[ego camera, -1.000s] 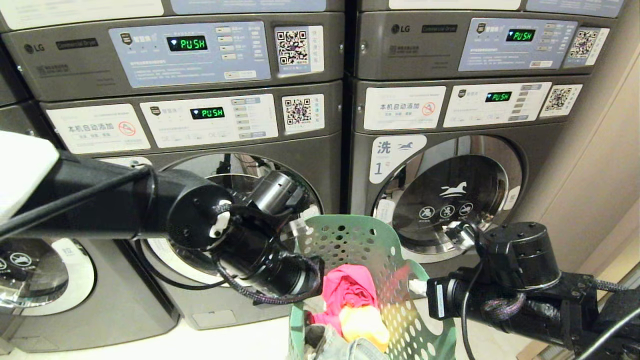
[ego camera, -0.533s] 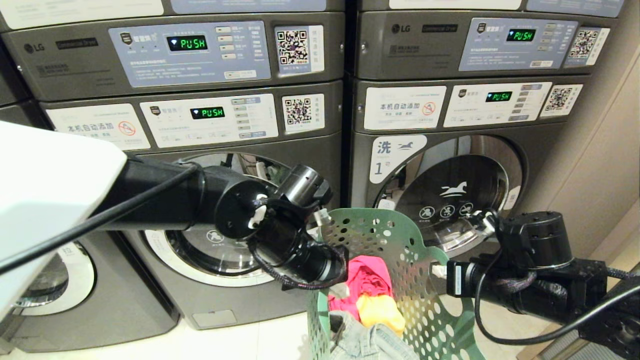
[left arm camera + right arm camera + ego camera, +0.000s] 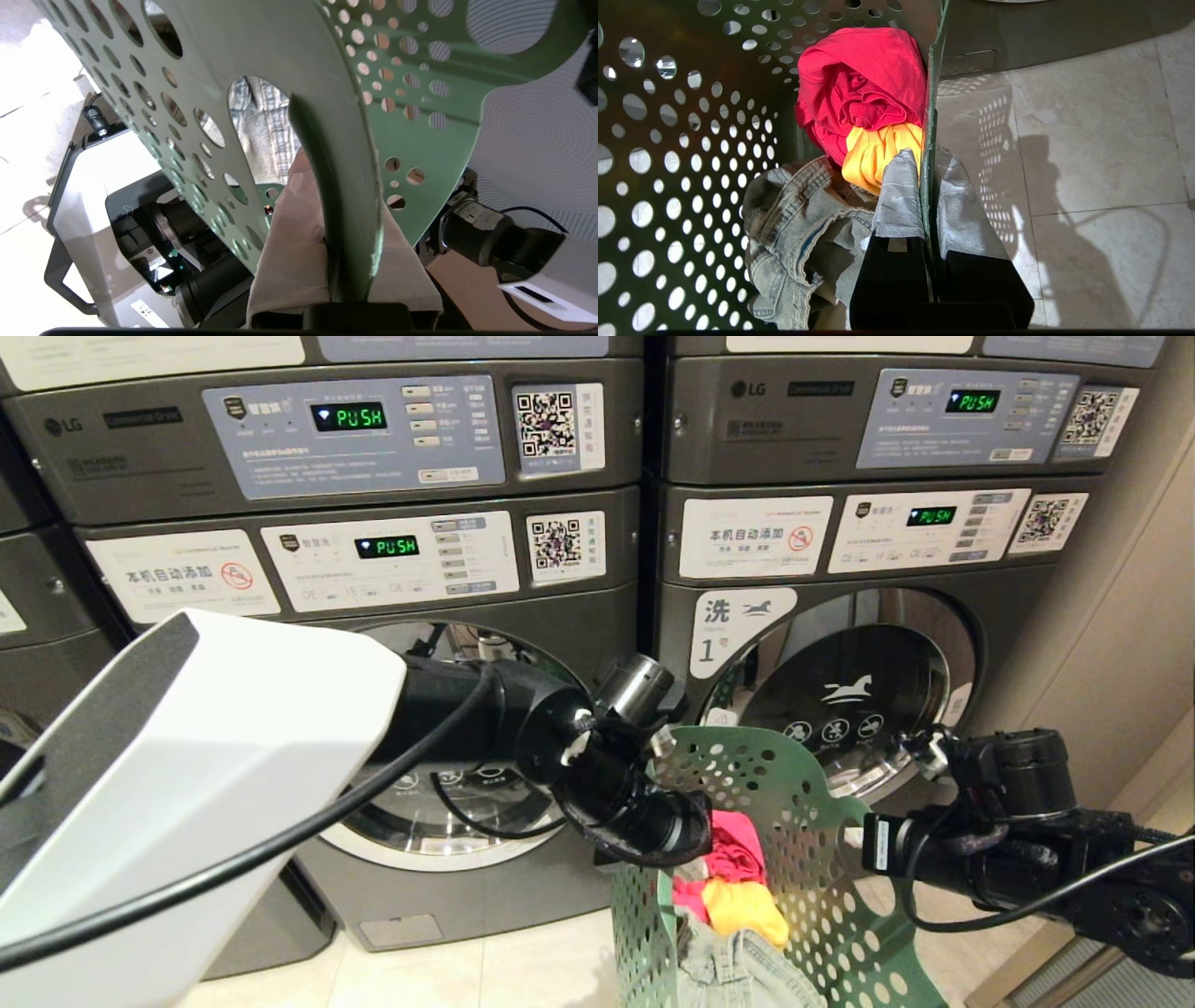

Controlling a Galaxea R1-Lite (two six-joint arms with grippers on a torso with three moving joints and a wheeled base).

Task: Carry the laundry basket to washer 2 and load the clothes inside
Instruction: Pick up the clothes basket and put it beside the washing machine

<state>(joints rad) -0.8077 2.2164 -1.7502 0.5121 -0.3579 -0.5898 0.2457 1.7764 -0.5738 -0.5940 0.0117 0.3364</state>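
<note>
The laundry basket (image 3: pixel 784 859) is seen held off the tiled floor (image 3: pixel 467 971) between both arms, at about five o'clock in the head view, in front of a row of dark grey washers. The left gripper (image 3: pixel 343 261) is clamped on the basket's rim beside a cut-out handle — its padded fingers (image 3: pixel 289 233) pressed to either side of the green plastic. The right gripper (image 3: pixel 927 205) is likewise clamped on the opposite wall of the basket, one finger inside, one outside. Inside the basket, a red garment (image 3: pixel 864 88), a yellow garment (image 3: pixel 878 154) and a piece of faded denim (image 3: pixel 803 233) are piled together. The washer labelled 1 (image 3: pixel 840 691) stands behind the basket at one o'clock; another washer (image 3: pixel 448 784) — its numeral hidden by the left arm — is seen at nine o'clock, door shut.
</note>
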